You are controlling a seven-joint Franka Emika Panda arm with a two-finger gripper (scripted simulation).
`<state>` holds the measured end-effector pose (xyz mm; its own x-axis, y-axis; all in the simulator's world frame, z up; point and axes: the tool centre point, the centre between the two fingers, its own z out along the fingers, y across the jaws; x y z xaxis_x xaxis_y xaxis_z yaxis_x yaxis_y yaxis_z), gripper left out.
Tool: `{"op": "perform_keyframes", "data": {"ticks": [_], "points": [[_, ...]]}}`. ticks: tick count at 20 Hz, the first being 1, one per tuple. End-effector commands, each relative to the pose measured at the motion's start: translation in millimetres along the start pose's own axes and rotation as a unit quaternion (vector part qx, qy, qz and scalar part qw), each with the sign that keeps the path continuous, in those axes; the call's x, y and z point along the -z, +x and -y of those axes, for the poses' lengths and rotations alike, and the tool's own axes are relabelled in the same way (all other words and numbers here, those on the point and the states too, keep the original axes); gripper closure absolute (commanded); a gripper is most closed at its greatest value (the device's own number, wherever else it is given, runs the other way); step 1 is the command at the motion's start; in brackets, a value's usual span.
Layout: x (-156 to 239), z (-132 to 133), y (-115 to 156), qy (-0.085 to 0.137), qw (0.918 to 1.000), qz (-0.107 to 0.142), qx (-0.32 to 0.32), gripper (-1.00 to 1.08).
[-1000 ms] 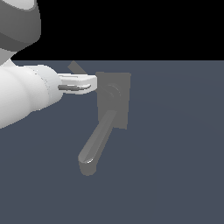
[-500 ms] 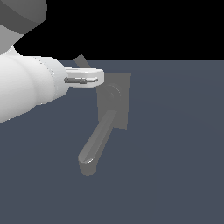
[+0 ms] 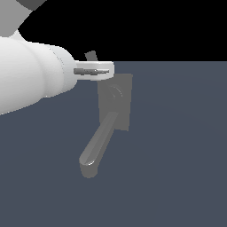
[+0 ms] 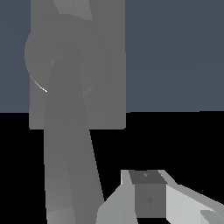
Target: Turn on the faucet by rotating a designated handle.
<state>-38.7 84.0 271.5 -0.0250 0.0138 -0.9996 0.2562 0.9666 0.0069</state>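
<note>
I am seeing my gripper (image 3: 103, 71) hovering just above the faucet (image 3: 116, 104); whether its fingers are apart, I cannot tell. The handle (image 3: 91, 56) is poking up behind it, while the spout (image 3: 98, 144) is angling down toward the exterior view's left.

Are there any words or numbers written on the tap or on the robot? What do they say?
None: no words, numbers, labels or signs show in either view.
The faucet is plain matte grey, back plate, spout and all.
The handle is bare too, though only its end shows behind the arm.
The gripper and the white arm carry no writing.
</note>
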Motion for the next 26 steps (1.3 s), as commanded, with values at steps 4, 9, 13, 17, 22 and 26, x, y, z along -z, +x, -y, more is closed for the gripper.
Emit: {"op": "perform_keyframes", "data": {"ticks": [4,9,13,17,22,26], "points": [[-1,6,-5,0.001,1.0,0.0,0.0,1.08],[-1,22,-12,0.0,1.0,0.003,-0.001,1.08],[-2,35,-17,0.0,1.0,0.006,-0.002,1.08],[-3,48,-23,0.0,1.0,0.008,-0.002,1.08],[-4,64,-29,0.0,0.9999,0.011,-0.003,1.08],[-4,74,-34,-0.001,0.9999,0.013,-0.004,1.08]]}}
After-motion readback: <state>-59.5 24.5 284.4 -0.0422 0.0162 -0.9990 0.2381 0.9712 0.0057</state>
